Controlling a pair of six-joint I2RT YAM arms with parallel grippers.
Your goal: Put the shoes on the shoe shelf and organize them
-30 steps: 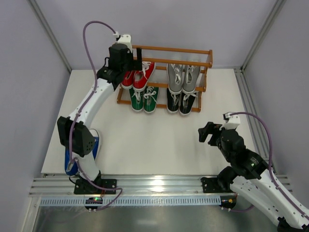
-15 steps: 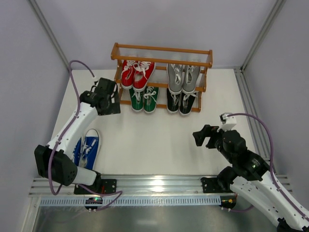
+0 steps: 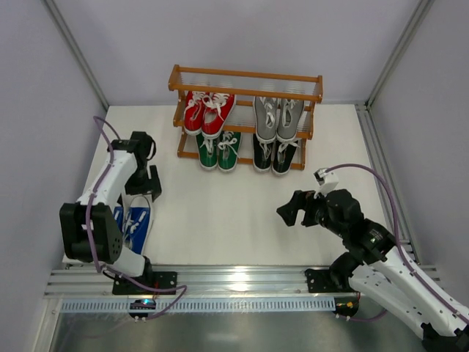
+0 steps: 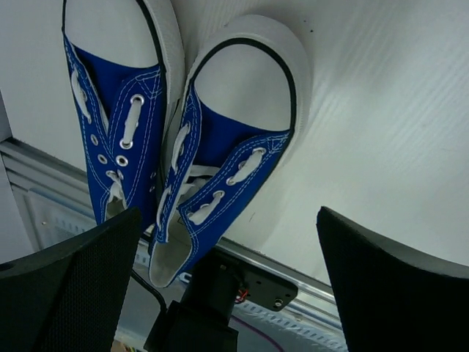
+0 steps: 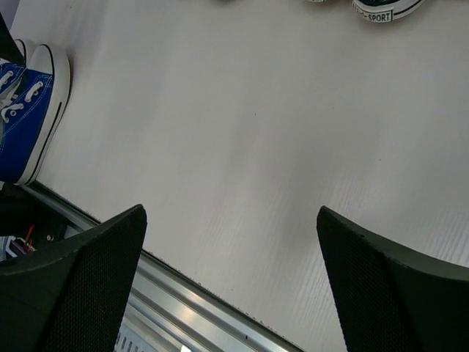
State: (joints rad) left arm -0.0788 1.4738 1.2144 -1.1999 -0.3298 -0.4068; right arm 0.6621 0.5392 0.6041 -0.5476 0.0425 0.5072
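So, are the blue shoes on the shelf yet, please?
Not yet: the blue shoes lie on the table, away from the shelf.

Loose shoes (image 3: 135, 222) near-left of shelf (image 3: 245, 74)

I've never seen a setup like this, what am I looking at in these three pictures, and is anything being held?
Two white robot arms with two-finger grippers are mounted beside a white table. The wide picture looks down from above; the other two come from cameras on each wrist. The orange-brown wooden rack holds canvas sneakers: a red pair, green pair, grey pair and black pair. A blue pair lies on the table under the left gripper. It and the right gripper are open, holding nothing.
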